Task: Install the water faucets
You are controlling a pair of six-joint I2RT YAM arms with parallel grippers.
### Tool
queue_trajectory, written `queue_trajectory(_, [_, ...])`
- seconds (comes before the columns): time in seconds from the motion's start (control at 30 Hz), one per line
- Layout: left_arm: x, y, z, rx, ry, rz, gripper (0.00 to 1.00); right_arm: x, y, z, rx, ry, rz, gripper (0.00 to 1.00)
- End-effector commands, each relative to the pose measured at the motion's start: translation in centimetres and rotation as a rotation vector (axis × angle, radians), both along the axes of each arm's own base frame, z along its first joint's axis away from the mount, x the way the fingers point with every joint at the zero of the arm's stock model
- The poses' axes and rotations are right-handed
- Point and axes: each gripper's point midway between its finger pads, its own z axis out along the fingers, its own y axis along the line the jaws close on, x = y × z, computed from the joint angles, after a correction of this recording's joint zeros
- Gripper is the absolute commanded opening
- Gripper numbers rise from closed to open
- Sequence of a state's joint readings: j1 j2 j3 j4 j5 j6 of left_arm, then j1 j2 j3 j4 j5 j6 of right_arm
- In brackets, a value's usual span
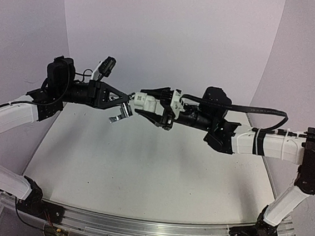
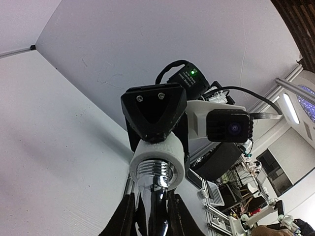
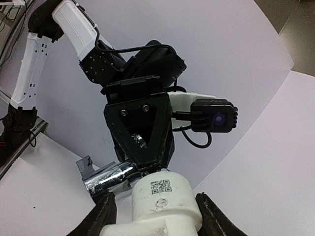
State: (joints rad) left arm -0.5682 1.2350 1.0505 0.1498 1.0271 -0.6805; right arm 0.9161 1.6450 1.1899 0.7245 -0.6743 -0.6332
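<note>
Both arms are raised above the table, tip to tip. My left gripper (image 1: pixel 126 102) is shut on the shiny silver faucet (image 1: pixel 121 113), whose spout hangs below the fingers. In the left wrist view the faucet (image 2: pixel 158 196) sits between my fingers (image 2: pixel 125 219), and its threaded end enters the round mouth of the white plastic fitting (image 2: pixel 158 151). My right gripper (image 1: pixel 146 101) is shut on that white fitting (image 1: pixel 143 99). In the right wrist view the fitting (image 3: pixel 165 196), with a small QR mark, lies between my fingers (image 3: pixel 101 216), and the faucet (image 3: pixel 106 177) sticks out to the left of it.
The white table (image 1: pixel 142 161) lies well below both grippers. White flat walls (image 1: pixel 171 35) stand behind. The metal rail (image 1: pixel 136 227) with the arm bases runs along the near edge. Cables (image 1: pixel 258 111) trail along the right arm.
</note>
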Motion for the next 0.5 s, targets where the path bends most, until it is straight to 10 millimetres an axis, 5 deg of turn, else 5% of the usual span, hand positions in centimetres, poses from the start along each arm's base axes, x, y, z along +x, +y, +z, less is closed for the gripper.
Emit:
queue_trajectory(0.0, [-2.8, -0.1, 1.3, -0.036, -0.081, -0.11, 0.0, -2.6, 0.5, 2.0, 0.021, 0.008, 0.143, 0.0])
queue_trajectory(0.23, [-3.9, -0.2, -0.5, -0.016, -0.051, -0.216, 0.0, -3.5, -0.8, 0.7, -0.103, 0.12, 0.276, 0.0])
queue_trajectory(0.47, [-4.1, -0.3, -0.1, -0.019, -0.05, -0.243, 0.0, -3.8, -0.4, 0.6, -0.145, 0.174, 0.345, 0.0])
